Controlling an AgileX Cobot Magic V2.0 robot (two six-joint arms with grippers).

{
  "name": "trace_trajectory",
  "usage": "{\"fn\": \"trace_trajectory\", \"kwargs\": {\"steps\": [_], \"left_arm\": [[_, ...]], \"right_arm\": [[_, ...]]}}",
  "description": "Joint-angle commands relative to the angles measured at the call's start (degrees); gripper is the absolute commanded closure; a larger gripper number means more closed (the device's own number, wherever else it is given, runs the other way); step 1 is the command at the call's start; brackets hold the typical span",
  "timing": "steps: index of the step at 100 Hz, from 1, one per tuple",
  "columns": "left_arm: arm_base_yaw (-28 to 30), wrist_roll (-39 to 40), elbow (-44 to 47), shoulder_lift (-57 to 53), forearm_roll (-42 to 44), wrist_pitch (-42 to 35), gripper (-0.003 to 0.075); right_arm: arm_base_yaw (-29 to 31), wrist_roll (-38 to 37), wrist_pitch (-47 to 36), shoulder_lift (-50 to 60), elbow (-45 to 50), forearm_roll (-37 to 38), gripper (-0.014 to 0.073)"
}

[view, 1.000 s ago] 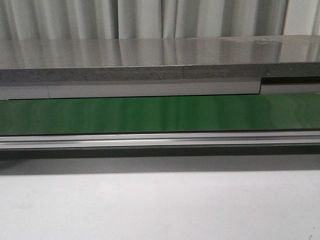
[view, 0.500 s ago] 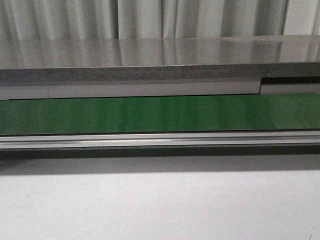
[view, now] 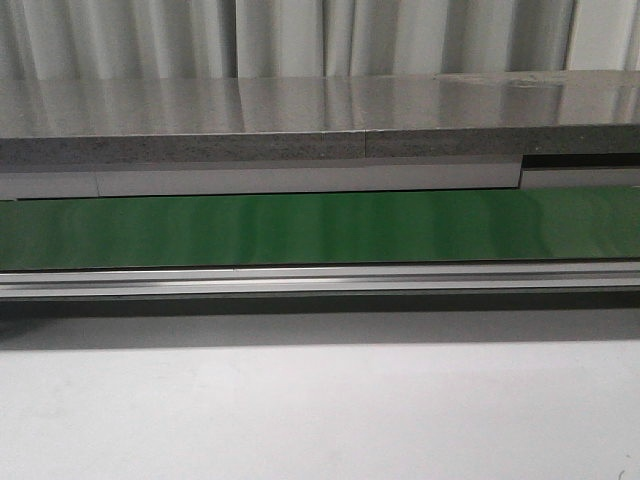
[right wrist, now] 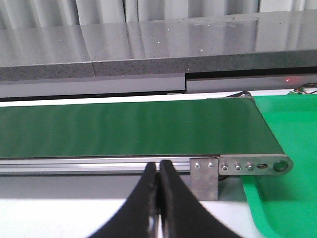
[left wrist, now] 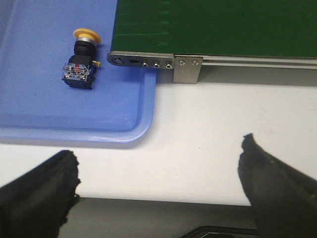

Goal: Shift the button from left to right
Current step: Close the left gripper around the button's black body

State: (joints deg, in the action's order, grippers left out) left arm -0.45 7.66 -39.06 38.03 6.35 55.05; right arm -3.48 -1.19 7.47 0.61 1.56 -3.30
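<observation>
White worktop (view: pixel 320 410) fills the near ground of the front view, bare of arms or parts. Just past it runs an aluminium rail (view: pixel 320 280), then the green belt (view: pixel 320 228), then a grey stone ledge (view: pixel 300 120) with pale curtains (view: pixel 300 35) behind.

Seen from the left wrist, the left gripper (left wrist: pixel 158 183) hangs over the white worktop with its black fingers (left wrist: pixel 37 191) spread wide and nothing between them. Beyond them lies a blue tray (left wrist: pixel 44 111), and in it the button (left wrist: pixel 80 59) rests on its side, yellow-orange cap pointing away, black body toward the fingers. The button sits just beside the belt's end bracket (left wrist: pixel 154 60), not touching it.

Seen from the right wrist, the right gripper (right wrist: pixel 159 198) has its fingers (right wrist: pixel 143 198) pressed together, holding nothing. Past them is the belt's other end, and beside that end a green tray (right wrist: pixel 292 198), with nothing showing in its visible part.
</observation>
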Motion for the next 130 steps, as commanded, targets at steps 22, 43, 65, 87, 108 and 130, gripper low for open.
{"fn": "trace_trajectory", "kwargs": {"steps": [22, 43, 65, 87, 108, 130], "left_arm": [[-0.03, 2.6, -3.04, 1.24, -1.77, -4.9, 0.0093], [1.82, 3.74, -9.95, 8.82, 3.25, -2.83, 0.0143], [9.8, 2.45, -19.32, 20.62, 4.84, -1.88, 0.0143], [15.87, -1.48, -26.6, 34.25, 4.06, -1.23, 0.0143], [17.52, -3.88, -33.5, 47.69, 1.5, 0.95, 0.0143], [17.64, -4.02, -37.0, 57.07, 1.35, 0.84, 0.0143]], "right_arm": [[-0.06, 0.02, -5.13, 1.05, -0.81, -0.05, 0.0662], [-0.06, 0.02, -5.13, 1.05, -0.81, -0.05, 0.0662], [-0.06, 0.02, -5.13, 1.05, -0.81, -0.05, 0.0662], [-0.06, 0.02, -5.13, 1.05, -0.81, -0.05, 0.0662], [-0.06, 0.02, -5.13, 1.05, -0.81, -0.05, 0.0662], [-0.06, 0.02, -5.13, 1.05, -0.81, -0.05, 0.0662]]}}
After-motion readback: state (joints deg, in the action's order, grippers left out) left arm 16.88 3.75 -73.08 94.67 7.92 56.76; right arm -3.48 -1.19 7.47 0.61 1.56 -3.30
